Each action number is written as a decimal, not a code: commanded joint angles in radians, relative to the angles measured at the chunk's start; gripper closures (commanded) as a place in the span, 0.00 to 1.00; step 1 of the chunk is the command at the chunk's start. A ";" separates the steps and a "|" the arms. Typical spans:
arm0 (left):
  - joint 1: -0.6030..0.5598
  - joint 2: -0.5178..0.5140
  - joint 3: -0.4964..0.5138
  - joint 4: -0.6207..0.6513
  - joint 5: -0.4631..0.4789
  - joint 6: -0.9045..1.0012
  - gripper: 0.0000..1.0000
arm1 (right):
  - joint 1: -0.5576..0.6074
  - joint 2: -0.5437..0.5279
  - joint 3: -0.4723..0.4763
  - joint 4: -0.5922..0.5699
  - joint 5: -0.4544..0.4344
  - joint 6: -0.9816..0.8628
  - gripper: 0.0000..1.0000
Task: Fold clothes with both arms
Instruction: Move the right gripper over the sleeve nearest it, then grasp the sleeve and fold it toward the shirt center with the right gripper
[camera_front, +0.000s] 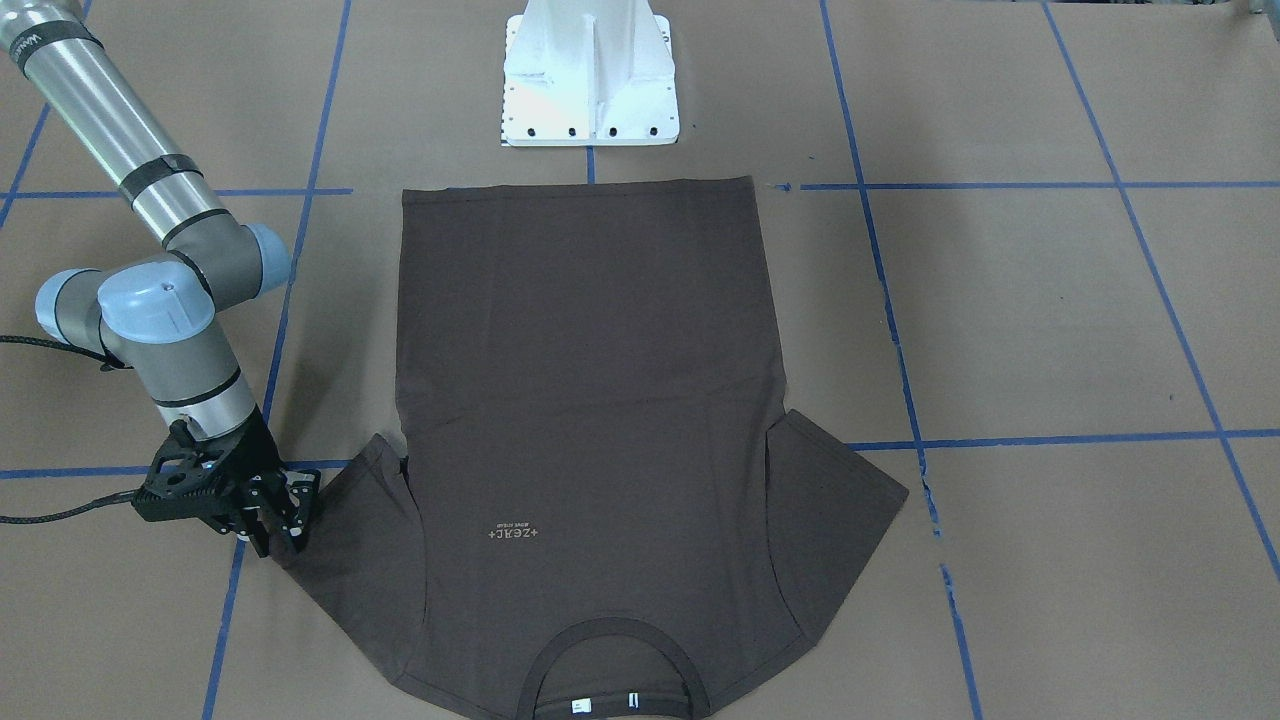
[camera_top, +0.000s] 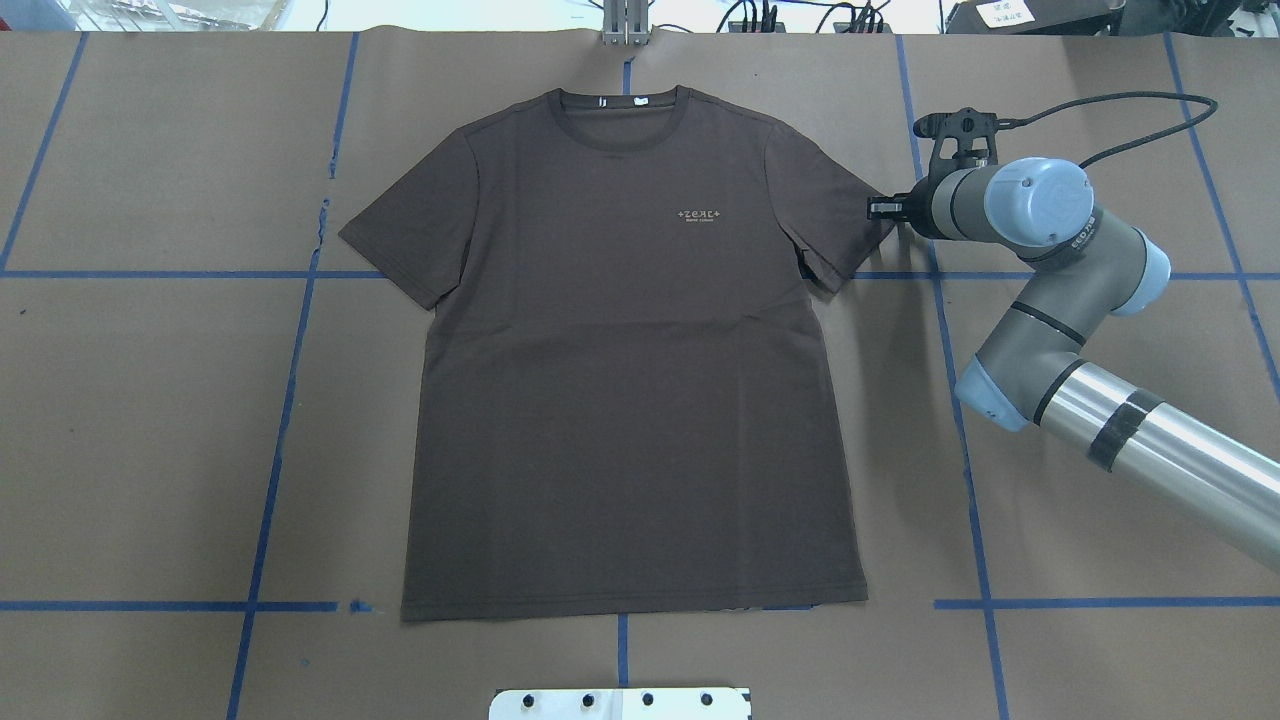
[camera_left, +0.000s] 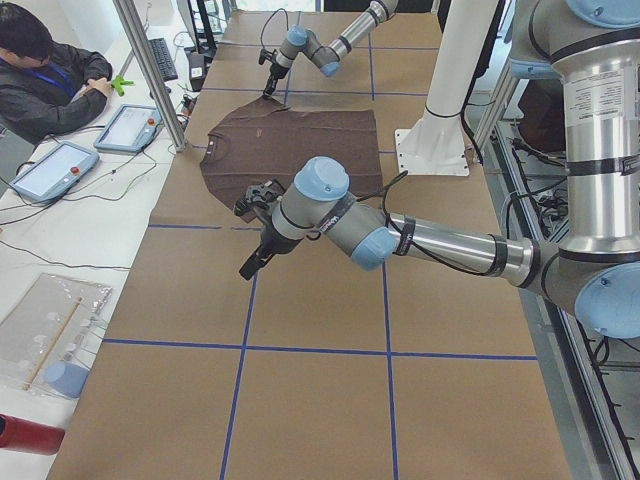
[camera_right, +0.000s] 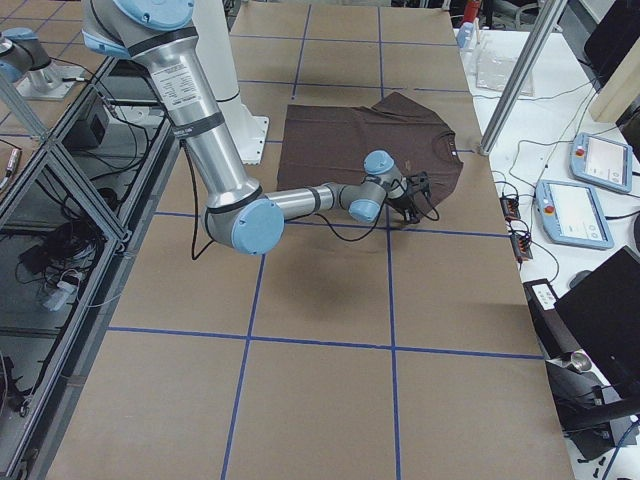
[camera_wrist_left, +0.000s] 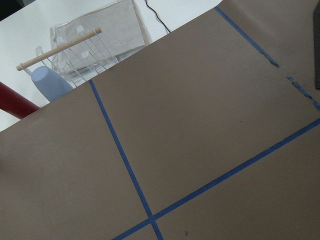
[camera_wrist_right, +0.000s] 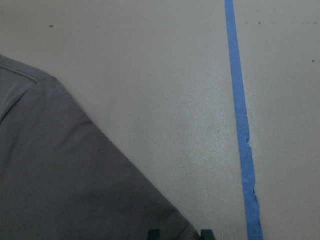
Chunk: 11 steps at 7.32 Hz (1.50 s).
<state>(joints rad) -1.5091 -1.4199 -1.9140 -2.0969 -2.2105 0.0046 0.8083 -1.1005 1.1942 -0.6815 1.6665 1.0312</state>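
Currently your right jaws stand parted and empty, tips just at the sleeve (camera_wrist_right: 75, 175) hem of the T-shirt (camera_top: 620, 380), flat on the counter (camera_top: 150, 450) beside them. Left jaws: empty; whether open or closed, cannot tell. Close short and you may nip bare counter, not cloth.

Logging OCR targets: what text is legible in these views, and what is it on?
"+ZEAL+": chest lettering on the dark brown T-shirt.
Smaller line beneath it: too small to read.
White neck tags: too small to read.
Lettering on the right arm: blurred, unreadable.
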 joint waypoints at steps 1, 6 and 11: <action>0.001 -0.001 0.001 0.000 0.000 0.000 0.00 | 0.000 0.010 0.001 -0.001 -0.001 0.029 1.00; 0.001 -0.001 0.003 0.000 0.000 -0.002 0.00 | -0.017 0.192 0.102 -0.307 -0.039 0.047 1.00; 0.001 -0.002 0.006 0.000 0.000 0.000 0.00 | -0.144 0.298 0.094 -0.391 -0.195 0.147 0.84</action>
<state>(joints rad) -1.5081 -1.4214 -1.9081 -2.0970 -2.2105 0.0044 0.6789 -0.8059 1.2896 -1.0712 1.4852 1.1749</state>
